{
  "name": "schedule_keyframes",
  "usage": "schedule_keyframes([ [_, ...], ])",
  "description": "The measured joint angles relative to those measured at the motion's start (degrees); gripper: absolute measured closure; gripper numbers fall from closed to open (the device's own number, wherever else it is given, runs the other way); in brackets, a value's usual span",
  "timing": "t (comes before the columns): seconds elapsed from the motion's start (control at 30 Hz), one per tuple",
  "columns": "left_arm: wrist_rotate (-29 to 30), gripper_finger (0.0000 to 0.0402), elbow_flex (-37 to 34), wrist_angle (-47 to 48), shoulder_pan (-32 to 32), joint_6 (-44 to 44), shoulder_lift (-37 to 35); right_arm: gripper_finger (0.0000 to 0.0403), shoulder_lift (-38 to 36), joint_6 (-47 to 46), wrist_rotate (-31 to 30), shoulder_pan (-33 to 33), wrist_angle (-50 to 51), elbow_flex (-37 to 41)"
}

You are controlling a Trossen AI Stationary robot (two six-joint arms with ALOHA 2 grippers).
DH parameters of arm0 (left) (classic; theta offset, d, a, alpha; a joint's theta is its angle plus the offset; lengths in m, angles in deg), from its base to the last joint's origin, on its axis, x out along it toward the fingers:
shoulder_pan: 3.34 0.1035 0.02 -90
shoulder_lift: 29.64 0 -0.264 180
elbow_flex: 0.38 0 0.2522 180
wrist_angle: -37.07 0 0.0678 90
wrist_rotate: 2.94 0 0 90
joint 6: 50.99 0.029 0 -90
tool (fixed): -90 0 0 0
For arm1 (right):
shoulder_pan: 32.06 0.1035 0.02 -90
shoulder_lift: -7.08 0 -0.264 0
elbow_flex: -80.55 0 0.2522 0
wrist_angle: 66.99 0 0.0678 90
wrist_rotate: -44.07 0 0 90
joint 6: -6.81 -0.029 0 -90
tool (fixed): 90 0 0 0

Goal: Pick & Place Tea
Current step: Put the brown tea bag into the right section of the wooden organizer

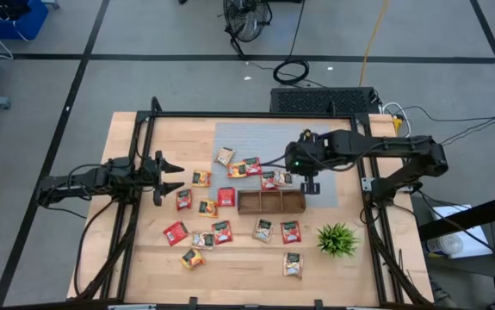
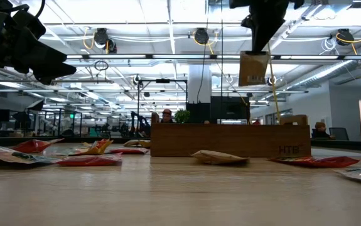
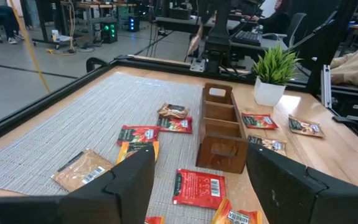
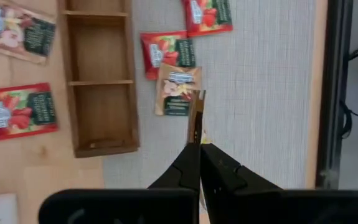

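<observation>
The right end effector [image 2: 255, 47] is pinching a light, limp sachet [image 2: 253, 69] by its top edge; the left end effector [image 1: 168, 175] is waiting, wide.

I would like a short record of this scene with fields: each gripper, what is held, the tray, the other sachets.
right gripper: shut on a pale tea sachet, raised above the brown three-compartment wooden tray
left gripper: open, holds nothing, at the table's left side
tray: all three compartments empty
other sachets: red, orange-yellow and pale flat ones lie scattered around the tray
</observation>
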Motion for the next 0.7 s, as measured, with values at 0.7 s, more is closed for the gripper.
schedule_keyframes([
  [0.7, 0.0, 0.0149, 0.0, 0.0, 0.0, 0.0, 0.0, 0.0403, 2.9, -6.5, 2.9, 8.2, -0.5, 0.2],
])
